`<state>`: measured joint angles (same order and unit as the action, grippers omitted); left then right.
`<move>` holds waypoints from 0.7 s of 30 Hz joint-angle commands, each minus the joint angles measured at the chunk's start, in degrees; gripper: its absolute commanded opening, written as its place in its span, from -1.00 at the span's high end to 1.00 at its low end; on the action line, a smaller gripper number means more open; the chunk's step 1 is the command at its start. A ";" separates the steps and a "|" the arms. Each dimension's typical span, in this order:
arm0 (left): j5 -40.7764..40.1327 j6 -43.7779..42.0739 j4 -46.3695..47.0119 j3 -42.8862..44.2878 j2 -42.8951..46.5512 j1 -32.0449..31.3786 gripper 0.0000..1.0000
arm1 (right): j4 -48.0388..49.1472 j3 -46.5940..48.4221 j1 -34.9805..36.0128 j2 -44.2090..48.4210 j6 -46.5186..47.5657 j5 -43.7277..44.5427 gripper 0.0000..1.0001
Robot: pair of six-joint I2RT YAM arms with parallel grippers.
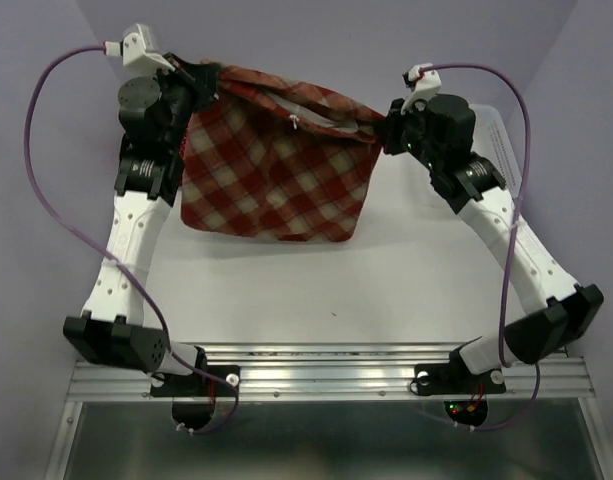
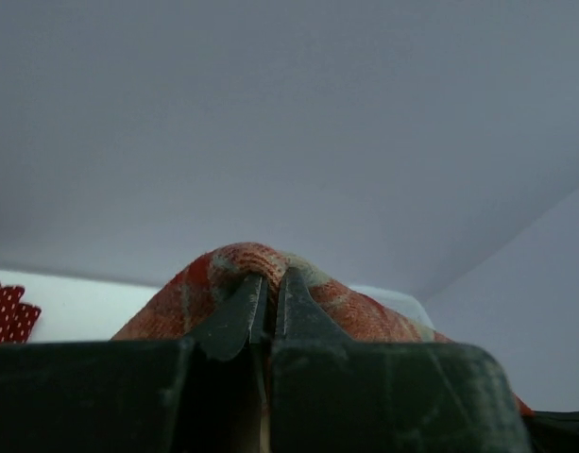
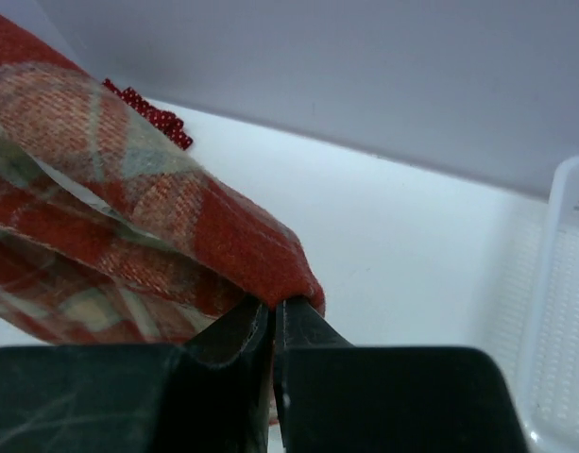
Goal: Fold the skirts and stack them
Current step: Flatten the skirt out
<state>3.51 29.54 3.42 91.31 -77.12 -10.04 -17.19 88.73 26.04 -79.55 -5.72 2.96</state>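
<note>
Plaid skirt [image 1: 271,170], upper centre, held spread for folding; left gripper [image 2: 269,286] and right gripper [image 3: 272,310] clamped on its top corners; next, probably lay flat.

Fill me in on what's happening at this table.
Both arms hold the red-and-cream plaid skirt up by its top edge. The left gripper is shut on one end and the right gripper on the other. The skirt is stretched between them and hangs down over the white table. A dark red dotted skirt shows in both wrist views.
</note>
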 commanded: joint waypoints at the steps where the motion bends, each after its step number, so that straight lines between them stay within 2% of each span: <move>1: 6.04 -1.41 -1.82 16.37 -14.76 4.85 1.00 | 0.67 13.63 -8.96 -11.55 5.01 -7.67 0.99; 2: 8.68 -1.50 -2.71 20.88 -17.51 6.51 1.00 | 0.93 20.54 -10.12 -13.60 6.40 -8.66 0.99; 4: 14.21 -0.71 -3.42 29.58 -22.35 7.66 1.00 | 0.75 28.04 -11.36 -17.46 8.43 -9.99 0.99; 5: 15.64 -0.62 -5.77 37.90 -26.37 7.93 1.00 | 0.75 31.47 -11.89 -20.62 9.22 -11.30 0.99; 8: 18.72 0.87 -7.90 49.80 -31.41 9.07 1.00 | 0.40 41.95 -13.12 -24.15 10.02 -14.63 0.99; 9: 19.16 1.31 -7.56 50.11 -31.34 9.25 1.00 | 0.32 42.92 -13.12 -24.16 10.28 -15.70 0.99; 12: 20.75 2.01 -3.87 40.91 -27.13 9.60 1.00 | 0.40 38.82 -13.12 -21.01 10.55 -16.76 0.99; 13: 20.92 1.75 -0.38 36.53 -25.38 9.60 1.00 | 0.40 32.28 -13.12 -19.43 10.81 -16.59 0.98; 14: 21.19 1.66 1.13 27.35 -21.96 9.60 1.00 | 0.49 28.29 -13.12 -15.94 11.60 -15.98 0.93; 15: 21.71 1.66 2.63 22.39 -20.28 9.60 1.00 | 0.67 23.73 -13.12 -13.81 12.21 -15.53 0.91; 16: 23.11 1.66 5.86 16.85 -16.87 9.60 1.00 | 1.02 13.94 -13.12 -11.62 12.57 -13.18 0.89; 17: 24.08 1.84 7.81 5.84 -15.09 9.52 1.00 | 1.37 8.88 -13.12 -9.33 12.66 -12.11 0.86; 19: 25.67 2.54 11.50 -4.94 -12.10 9.34 1.00 | 0.67 -0.53 -13.12 -3.09 13.19 -11.58 0.83; 20: 25.50 2.80 11.87 -14.57 -9.13 8.99 1.00 | 0.06 -8.58 -13.12 -1.15 10.75 -12.01 0.82; 21: 25.06 3.15 12.31 -19.19 -7.71 8.81 1.00 | -1.51 -12.57 -13.12 0.60 9.51 -12.71 0.78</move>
<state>28.99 32.47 6.52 92.62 -90.37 -2.24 -15.97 90.30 13.96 -85.01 4.89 -12.82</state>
